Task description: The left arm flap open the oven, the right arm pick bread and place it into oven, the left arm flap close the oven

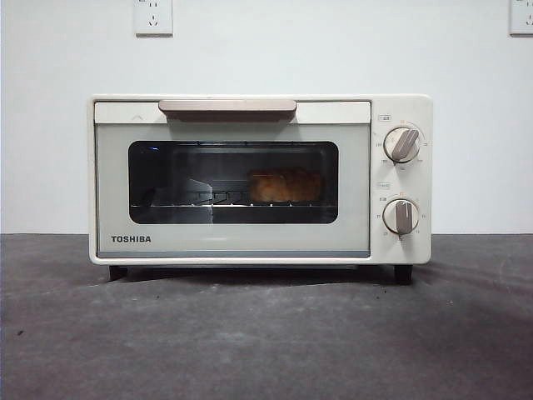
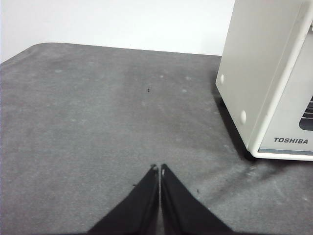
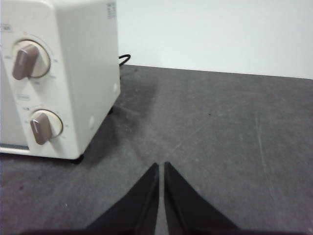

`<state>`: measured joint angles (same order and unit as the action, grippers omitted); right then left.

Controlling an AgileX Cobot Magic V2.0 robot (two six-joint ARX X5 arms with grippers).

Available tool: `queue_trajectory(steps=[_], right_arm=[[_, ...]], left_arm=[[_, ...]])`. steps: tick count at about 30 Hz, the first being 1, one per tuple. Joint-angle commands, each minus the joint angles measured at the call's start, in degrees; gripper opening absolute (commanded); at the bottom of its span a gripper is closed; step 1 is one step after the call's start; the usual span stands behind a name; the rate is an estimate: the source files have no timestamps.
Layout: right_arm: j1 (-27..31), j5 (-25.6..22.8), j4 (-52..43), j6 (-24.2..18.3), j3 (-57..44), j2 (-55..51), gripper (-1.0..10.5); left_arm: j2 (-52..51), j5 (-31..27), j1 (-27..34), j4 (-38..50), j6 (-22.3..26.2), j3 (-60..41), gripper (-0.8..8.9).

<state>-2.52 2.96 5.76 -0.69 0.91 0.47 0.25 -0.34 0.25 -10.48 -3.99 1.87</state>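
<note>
- The left gripper (image 2: 160,169) has its two black jaws pressed together tip to tip, holding nothing. It hangs over bare grey surface (image 2: 98,122), off the oven's left side and a little nearer than its front, well apart from the door.
- The right gripper (image 3: 161,166) is likewise closed and empty, with only a thin slit between its jaws. It hangs over the surface on the oven's right, near the side with the knobs, touching nothing.
- Neither arm shows in the front view, so both look to be parked rather than working.
- The TOSHIBA toaster oven (image 1: 233,242) stands square on the surface on its black feet. Its door is shut flush against the body, with the beige bar handle (image 1: 227,107) up along the top edge.
- The bread (image 1: 285,185) is inside the oven. Through the dark glass window (image 1: 166,167) it shows as a golden lumpy loaf resting on the wire rack, right of the window's middle.
- The two beige knobs (image 1: 403,143) sit one above the other on the right panel. A black cable (image 3: 124,58) trails behind the oven's far right corner.
- Judged from how things lie, every step seems finished: the loaf is in and the door is closed again. Nothing appears left to do beyond the arms staying clear.
</note>
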Motion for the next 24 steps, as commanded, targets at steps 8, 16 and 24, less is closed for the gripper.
queue_trajectory(steps=[8,16,24], right_arm=[[0.2,-1.49,4.79,-0.37,-0.37,-0.26,0.1],[0.2,-1.51,3.06,-0.35,-0.37,-0.26,0.1],[0.2,-1.51,3.06,-0.35,-0.37,-0.26,0.1]], left_arm=[[-0.07,-0.31,0.11,-0.28,-0.11,-1.18,0.1],[-0.07,-0.31,0.11,-0.28,-0.11,-1.18,0.1],[-0.07,-0.31,0.11,-0.28,-0.11,-1.18,0.1]])
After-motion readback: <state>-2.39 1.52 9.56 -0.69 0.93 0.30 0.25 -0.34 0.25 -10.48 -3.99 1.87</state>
